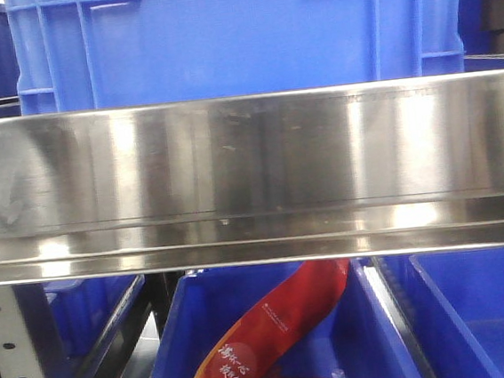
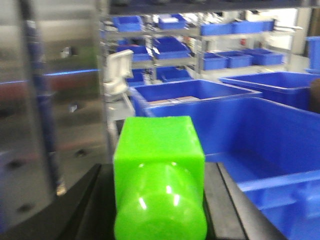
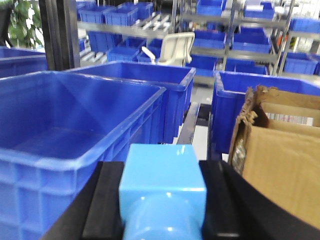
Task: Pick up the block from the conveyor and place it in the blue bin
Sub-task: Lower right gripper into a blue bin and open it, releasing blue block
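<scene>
Two black fingers [image 2: 235, 212] of the left gripper [image 2: 159, 200] are squeezing a green block [image 2: 159, 145] tight, just in front of a blue bin [image 2: 260, 130]. The right gripper [image 3: 162, 210] is squeezing a light blue block [image 3: 162, 170] tight, beside another blue bin [image 3: 60, 115].

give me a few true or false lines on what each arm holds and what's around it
1. The left end effector holds a bright green plastic block. True.
2. The right end effector is empty. False: it is shut on a light blue plastic block.
3. A brown cardboard box stands at the right of the right wrist view. True.
4. The red printed packet lies on the shiny steel shelf. False: it lies in a blue plastic bin below that shelf.
</scene>
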Robot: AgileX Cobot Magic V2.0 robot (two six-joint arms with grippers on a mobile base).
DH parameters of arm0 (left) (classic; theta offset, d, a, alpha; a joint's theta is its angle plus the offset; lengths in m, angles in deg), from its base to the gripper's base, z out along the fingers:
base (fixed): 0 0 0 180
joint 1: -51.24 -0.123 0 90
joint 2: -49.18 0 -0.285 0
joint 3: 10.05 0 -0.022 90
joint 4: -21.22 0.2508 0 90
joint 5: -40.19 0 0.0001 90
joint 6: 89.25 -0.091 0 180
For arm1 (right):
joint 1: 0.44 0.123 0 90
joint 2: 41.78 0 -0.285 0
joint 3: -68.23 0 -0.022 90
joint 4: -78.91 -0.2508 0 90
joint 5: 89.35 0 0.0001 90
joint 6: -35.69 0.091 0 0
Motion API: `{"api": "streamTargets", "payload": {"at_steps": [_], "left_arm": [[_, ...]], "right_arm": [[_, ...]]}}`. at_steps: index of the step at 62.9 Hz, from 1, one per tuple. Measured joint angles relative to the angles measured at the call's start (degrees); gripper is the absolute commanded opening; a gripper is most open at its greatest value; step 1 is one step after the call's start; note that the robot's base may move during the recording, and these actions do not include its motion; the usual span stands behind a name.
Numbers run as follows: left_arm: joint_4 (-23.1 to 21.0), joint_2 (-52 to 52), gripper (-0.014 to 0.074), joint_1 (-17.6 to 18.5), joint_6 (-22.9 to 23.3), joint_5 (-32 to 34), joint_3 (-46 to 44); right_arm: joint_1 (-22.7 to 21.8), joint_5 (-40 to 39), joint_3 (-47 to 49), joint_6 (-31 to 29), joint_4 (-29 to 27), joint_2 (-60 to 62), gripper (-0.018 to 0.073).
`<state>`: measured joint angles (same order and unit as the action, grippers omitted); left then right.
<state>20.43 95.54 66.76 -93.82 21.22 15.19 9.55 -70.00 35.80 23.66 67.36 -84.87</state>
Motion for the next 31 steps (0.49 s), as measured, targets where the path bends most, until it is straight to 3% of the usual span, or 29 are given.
{"api": "streamTargets", "payload": {"at_steps": [17, 31], "left_arm": [[0.14, 15.65, -0.0111, 10.25, 0.00, 0.00, -10.66], [0.14, 29.61, -0.0111, 14.39, 0.00, 0.85, -19.61]], "right_arm": [[7.86, 0.00, 10.06, -0.11, 0.00, -13.72, -0.0163], [15.79, -0.75, 17.75, -0.11, -0.11, -26.83, -0.0163]]}}
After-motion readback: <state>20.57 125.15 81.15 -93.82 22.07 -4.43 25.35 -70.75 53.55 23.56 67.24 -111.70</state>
